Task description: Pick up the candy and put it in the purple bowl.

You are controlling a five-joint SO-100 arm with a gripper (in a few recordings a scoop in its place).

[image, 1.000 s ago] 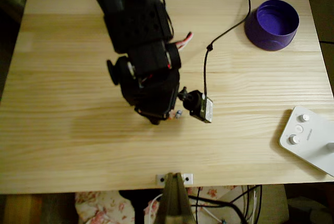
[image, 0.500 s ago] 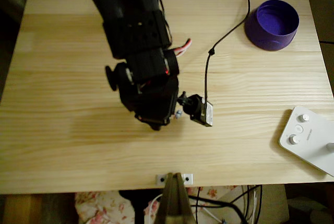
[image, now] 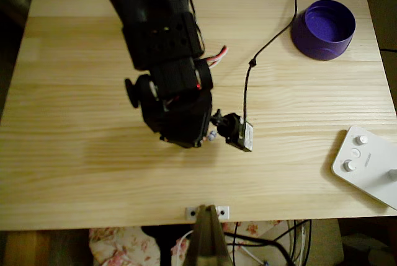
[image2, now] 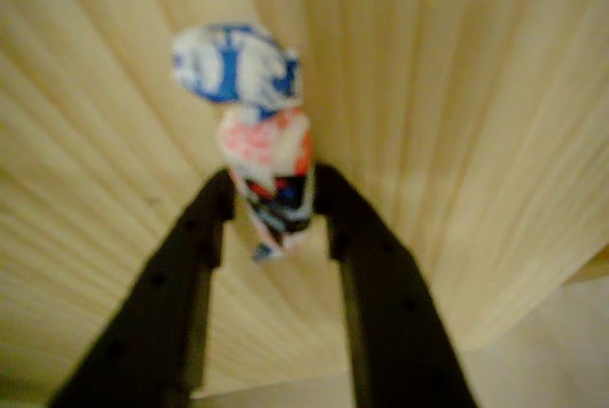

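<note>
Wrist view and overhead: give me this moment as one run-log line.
gripper: shut on candy | candy: between both fingertips, over the table | purple bowl: empty, far right corner in overhead view | placement: not yet done

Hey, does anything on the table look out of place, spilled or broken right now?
Nothing stands out. The candy sits intact between the gripper fingers, the purple bowl stands upright at the table's far right corner, and nothing is spilled. A white device overhangs the right edge, but it looks stable.
</note>
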